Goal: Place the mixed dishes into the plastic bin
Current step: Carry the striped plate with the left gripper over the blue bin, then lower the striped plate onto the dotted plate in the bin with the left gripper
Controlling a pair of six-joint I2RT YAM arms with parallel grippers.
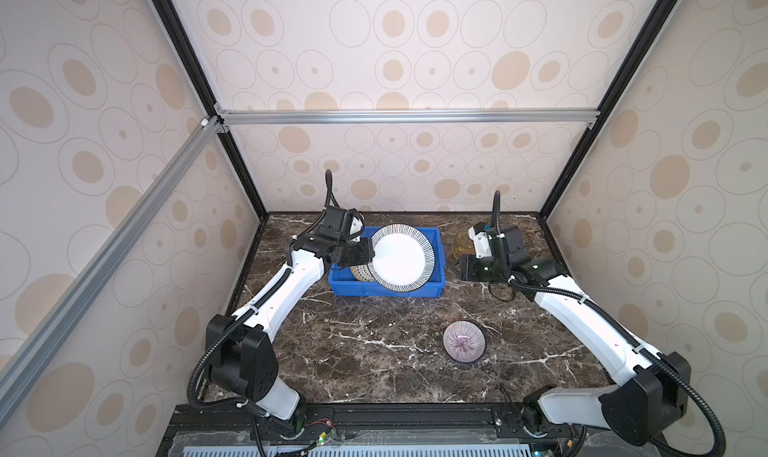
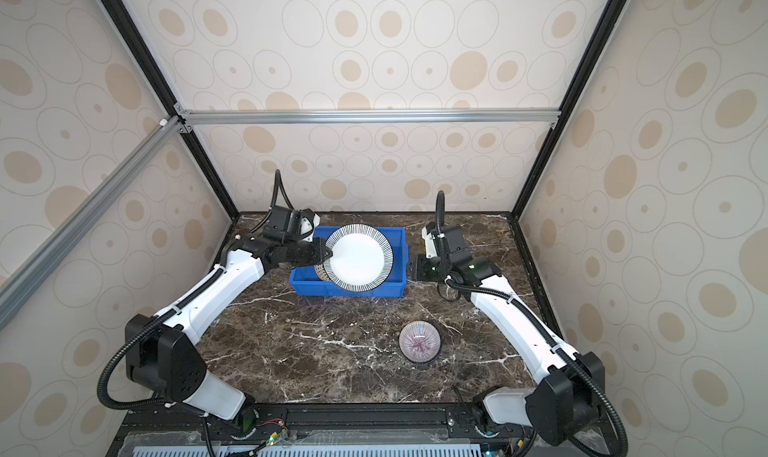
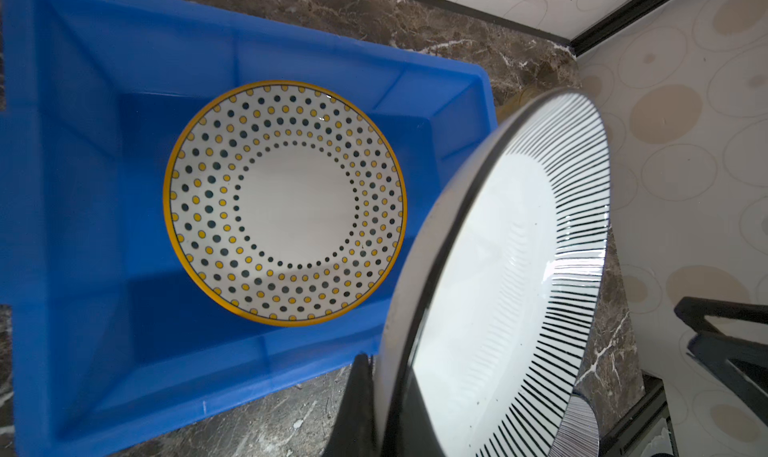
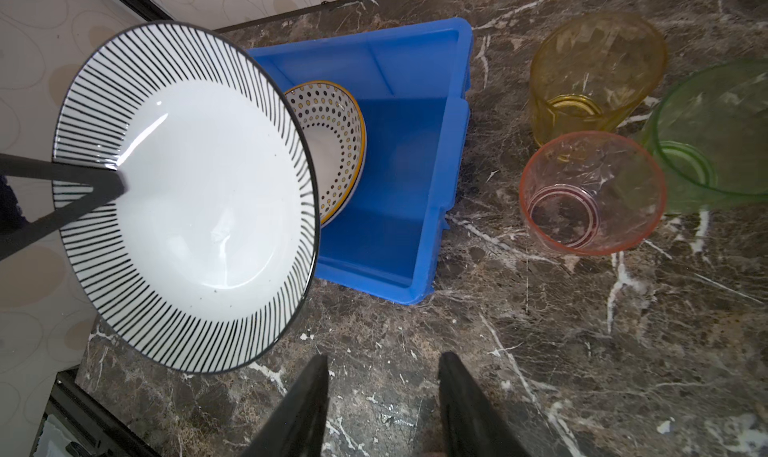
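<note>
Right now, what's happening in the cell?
The left hand grips the round white plate with the black-striped rim by its edge, tilted over the bright blue plastic bin, where a round dotted plate already lies. The right hand is open and empty beside the bin. A translucent yellow tumbler, pink tumbler, green tumbler and small purple-rayed bowl sit on the marble table, outside the bin.

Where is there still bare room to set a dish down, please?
Bare: the bin floor between the dotted plate and the wall nearest the tumblers; the table between the bin's front wall and the purple bowl. Crowded: the three tumblers cluster by the open right gripper; the left gripper holds the striped plate over the bin.
</note>
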